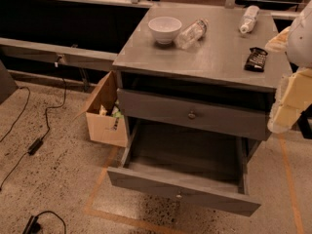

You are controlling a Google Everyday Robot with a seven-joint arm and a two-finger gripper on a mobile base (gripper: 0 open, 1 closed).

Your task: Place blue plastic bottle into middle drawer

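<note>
The blue plastic bottle [249, 18], with a white and pale-blue label, lies on its side at the back right of the grey cabinet top [214, 57]. The middle drawer [181, 191], the lower one, is pulled far out and its inside looks bare. The upper drawer front [191, 114] is only slightly out. My gripper [286, 110] hangs at the right edge of the view, beside the cabinet's right front corner, well in front of the bottle and above the right side of the open drawer. It holds nothing that I can see.
A white bowl [165, 29] and a clearer bottle [191, 33] lying beside it are at the left of the top. A dark snack packet [256, 59] lies at the right. An open cardboard box [104, 116] stands left of the cabinet. Cables [34, 145] run over the floor.
</note>
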